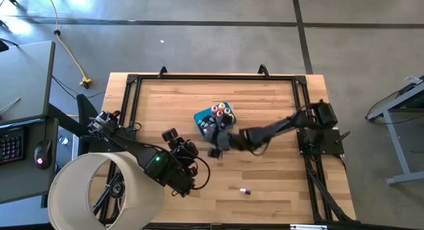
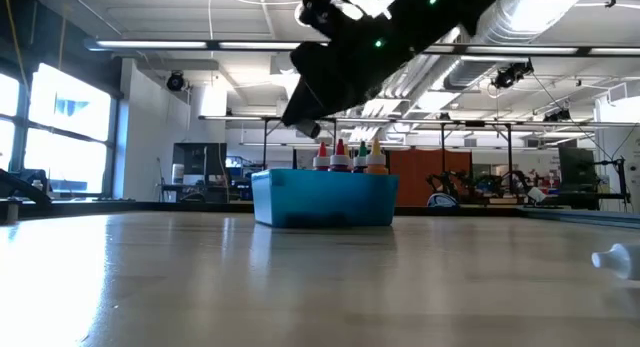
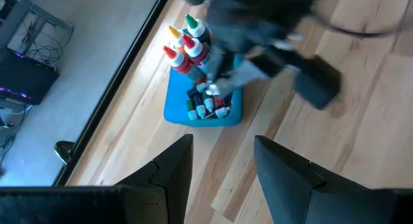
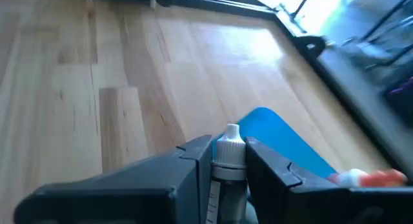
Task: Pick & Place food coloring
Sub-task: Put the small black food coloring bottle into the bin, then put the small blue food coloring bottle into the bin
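A blue tub (image 1: 201, 117) stands near the middle of the table, and several food coloring bottles (image 1: 222, 113) stand upright in it, with red, yellow and green caps (image 3: 186, 43). Smaller vials (image 3: 205, 108) lie in the tub's other half. My right gripper (image 1: 217, 140) hangs just off the tub's near side, shut on a small white-capped bottle (image 4: 229, 153). My left gripper (image 3: 222, 162) is open and holds nothing; it hangs over the table left of the tub and points toward it. One tiny vial (image 1: 246, 190) lies on its side on the wood near the front edge. My right gripper pinches the small bottle between its two fingers, just under the white cap (image 4: 228, 167). The cap (image 4: 230, 141) sticks up past the fingertips, and the body runs down between them. The bottle is lifted clear of the table, with the tub's rim (image 4: 277, 130) just beyond it.
A black metal frame (image 1: 212, 76) runs around the table's edges. A large white round drum (image 1: 99, 190) sits at the near left corner under my left arm. Bare wood lies between the tub and the front edge, where the loose vial (image 2: 612, 257) rests.
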